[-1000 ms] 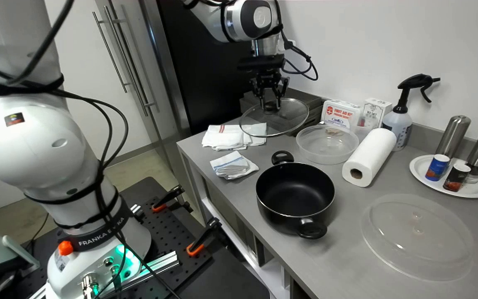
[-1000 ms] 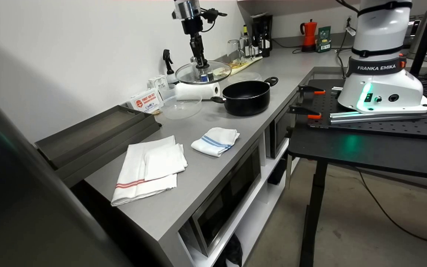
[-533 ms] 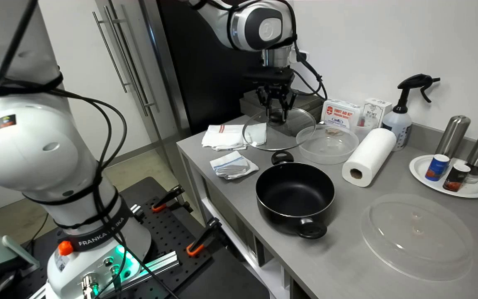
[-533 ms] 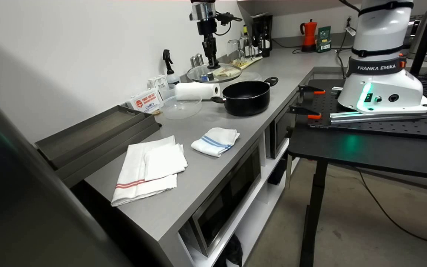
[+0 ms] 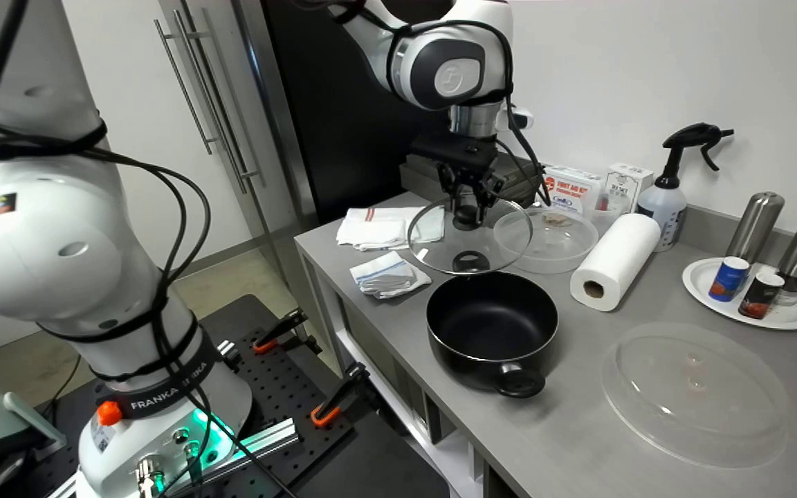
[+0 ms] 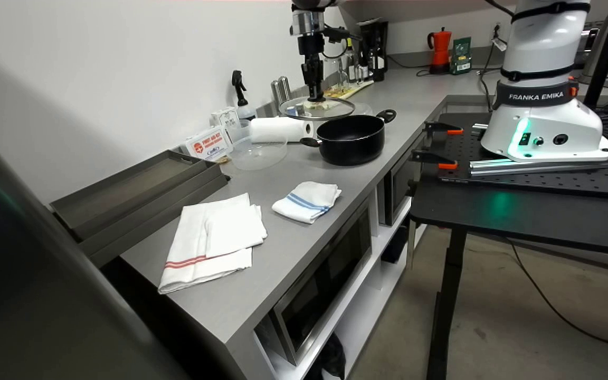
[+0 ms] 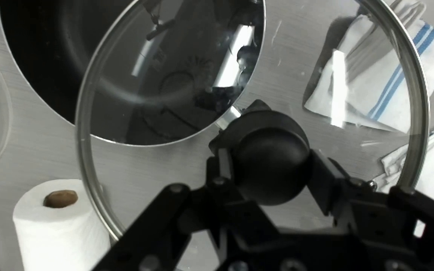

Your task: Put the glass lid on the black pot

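The black pot (image 5: pixel 492 325) stands upright and uncovered on the grey counter, its dark inside showing; it is also in the other exterior view (image 6: pixel 351 145) and at the upper left of the wrist view (image 7: pixel 43 45). My gripper (image 5: pixel 469 211) is shut on the black knob (image 7: pixel 271 162) of the glass lid (image 5: pixel 436 238), with a finger on each side of it in the wrist view (image 7: pixel 269 165). The lid hangs in the air, roughly level in an exterior view (image 6: pixel 335 110). It is beside and above the pot, and one pot handle (image 5: pixel 471 261) shows through the glass.
A clear plastic container (image 5: pixel 544 238), a paper-towel roll (image 5: pixel 616 263) and folded towels (image 5: pixel 388 277) lie around the pot. A large clear plastic cover (image 5: pixel 696 394) lies on the counter. Boxes (image 5: pixel 568 188), a spray bottle (image 5: pixel 661 207) and a plate of shakers (image 5: pixel 796 315) stand along the wall.
My gripper has come down and moved toward the pot with the lid in its hold. The lid now overlaps the pot's handle in an exterior view. The pot has not moved.
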Robot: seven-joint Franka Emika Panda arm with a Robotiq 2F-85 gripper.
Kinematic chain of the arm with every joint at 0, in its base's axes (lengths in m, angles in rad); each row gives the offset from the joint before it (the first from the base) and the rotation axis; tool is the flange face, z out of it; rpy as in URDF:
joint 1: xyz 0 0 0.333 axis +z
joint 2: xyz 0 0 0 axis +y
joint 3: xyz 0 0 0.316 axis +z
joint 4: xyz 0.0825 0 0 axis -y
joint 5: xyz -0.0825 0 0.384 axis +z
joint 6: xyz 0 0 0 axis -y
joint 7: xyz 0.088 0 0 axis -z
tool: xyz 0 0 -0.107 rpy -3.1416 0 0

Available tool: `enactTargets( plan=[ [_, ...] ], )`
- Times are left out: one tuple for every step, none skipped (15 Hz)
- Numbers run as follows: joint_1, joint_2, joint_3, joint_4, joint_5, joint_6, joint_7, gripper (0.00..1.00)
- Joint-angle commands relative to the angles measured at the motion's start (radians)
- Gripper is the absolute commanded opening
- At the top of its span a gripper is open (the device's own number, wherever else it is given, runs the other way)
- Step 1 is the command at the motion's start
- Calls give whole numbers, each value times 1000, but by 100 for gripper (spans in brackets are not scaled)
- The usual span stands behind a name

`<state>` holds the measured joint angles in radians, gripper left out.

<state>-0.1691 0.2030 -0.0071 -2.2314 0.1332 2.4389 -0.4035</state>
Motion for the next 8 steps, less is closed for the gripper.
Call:
enactTargets(
  plan=[
    [-21,-42,-12,-47,63,29,-46,26],
    [-26,-43,-16,-53,70,33,-51,26],
    [-32,-44,-19,-58,79,35,-55,26],
    [-36,-44,-23,-62,85,35,-58,26],
    [-41,-43,-25,-65,90,37,-59,26],
    [-45,-42,-28,-68,95,38,-62,26],
    [-49,-41,-30,-71,101,38,-63,26],
    [-53,-40,-33,-74,105,38,-63,26]
  ],
)
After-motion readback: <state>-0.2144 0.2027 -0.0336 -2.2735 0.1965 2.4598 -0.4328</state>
